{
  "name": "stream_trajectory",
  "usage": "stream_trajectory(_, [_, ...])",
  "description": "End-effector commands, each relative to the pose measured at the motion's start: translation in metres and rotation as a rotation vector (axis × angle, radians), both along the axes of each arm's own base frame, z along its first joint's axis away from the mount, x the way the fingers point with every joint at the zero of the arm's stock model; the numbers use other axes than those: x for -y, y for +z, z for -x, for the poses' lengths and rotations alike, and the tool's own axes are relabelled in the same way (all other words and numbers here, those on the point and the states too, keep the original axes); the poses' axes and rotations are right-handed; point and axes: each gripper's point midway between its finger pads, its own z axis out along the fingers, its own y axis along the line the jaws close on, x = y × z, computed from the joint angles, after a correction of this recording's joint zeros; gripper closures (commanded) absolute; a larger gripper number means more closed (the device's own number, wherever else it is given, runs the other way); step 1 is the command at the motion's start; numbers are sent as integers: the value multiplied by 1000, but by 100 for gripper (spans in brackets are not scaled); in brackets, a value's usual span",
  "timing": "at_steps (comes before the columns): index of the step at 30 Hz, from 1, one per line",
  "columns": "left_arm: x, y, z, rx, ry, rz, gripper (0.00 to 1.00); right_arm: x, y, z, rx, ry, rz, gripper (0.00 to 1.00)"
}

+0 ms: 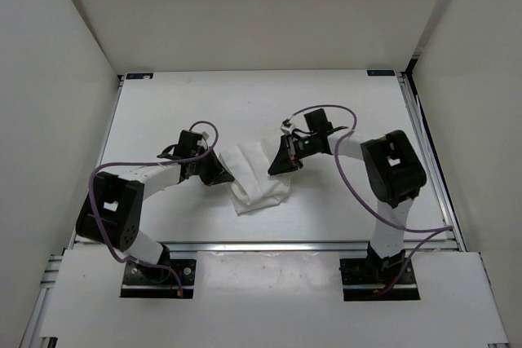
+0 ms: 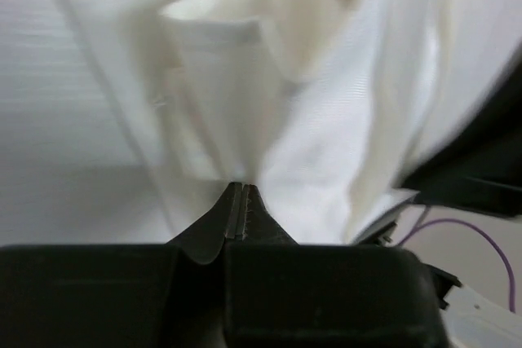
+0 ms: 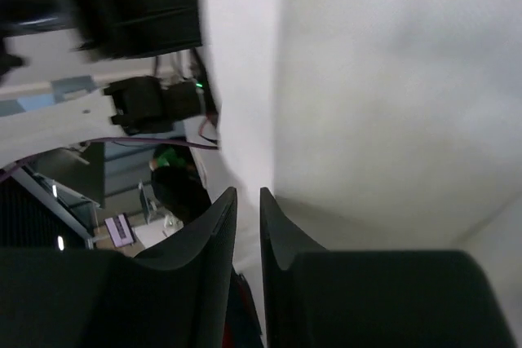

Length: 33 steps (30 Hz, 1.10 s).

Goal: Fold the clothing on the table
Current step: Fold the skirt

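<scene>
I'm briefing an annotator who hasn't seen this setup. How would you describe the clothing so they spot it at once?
Look at the white table, with two black arms bolted at its near edge. Near its middle, between the left gripper and the right gripper, sits the clothing. It is the only soft, crumpled white heap among flat tabletop and hard black arms.

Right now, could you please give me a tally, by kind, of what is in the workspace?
clothing: 1
claws: 2, the left claw and the right claw
table: 1
Total: 4
</scene>
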Motion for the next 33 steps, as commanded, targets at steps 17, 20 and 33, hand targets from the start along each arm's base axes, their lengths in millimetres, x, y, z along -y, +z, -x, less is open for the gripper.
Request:
stream_trajectory(17, [-49, 16, -5, 58, 64, -59, 100, -47, 54, 26, 74, 189, -209, 75])
stream_trajectory(20, [-68, 28, -12, 74, 95, -70, 100, -60, 28, 42, 9, 249, -179, 78])
stream_trajectory(33, [-87, 20, 3, 56, 131, -99, 100, -58, -53, 74, -64, 329, 16, 84])
